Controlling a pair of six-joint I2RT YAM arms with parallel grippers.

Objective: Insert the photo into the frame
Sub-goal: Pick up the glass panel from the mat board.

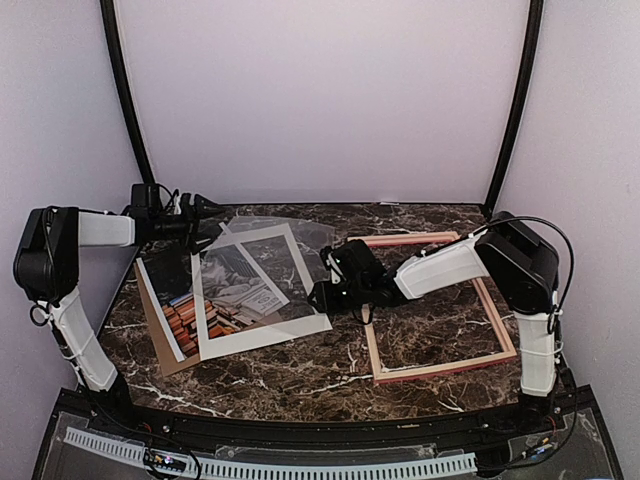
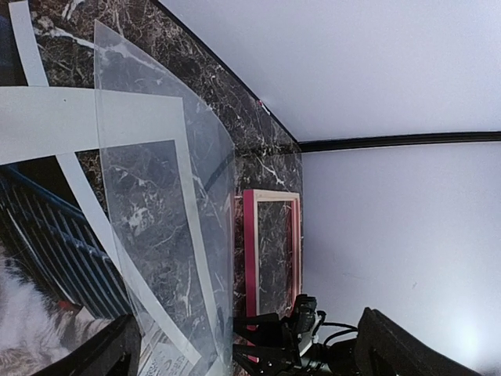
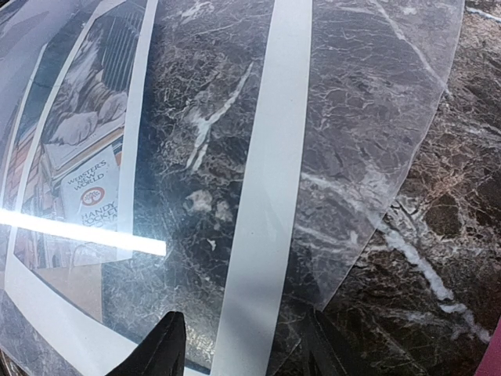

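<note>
Right gripper (image 3: 244, 342) and left gripper (image 1: 207, 207) both gape; photo (image 1: 238, 287) lies under mat (image 1: 262, 335), outside frame (image 1: 445, 366).

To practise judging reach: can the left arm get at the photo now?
Probably only the photo's left strip; the white mat and clear sheet cover the rest. The left gripper sits close.

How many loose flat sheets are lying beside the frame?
4, overlapping left of the frame: brown backing board lowest, photo on it, white mat over the photo, clear sheet topmost toward the back. Others may hide underneath.
</note>
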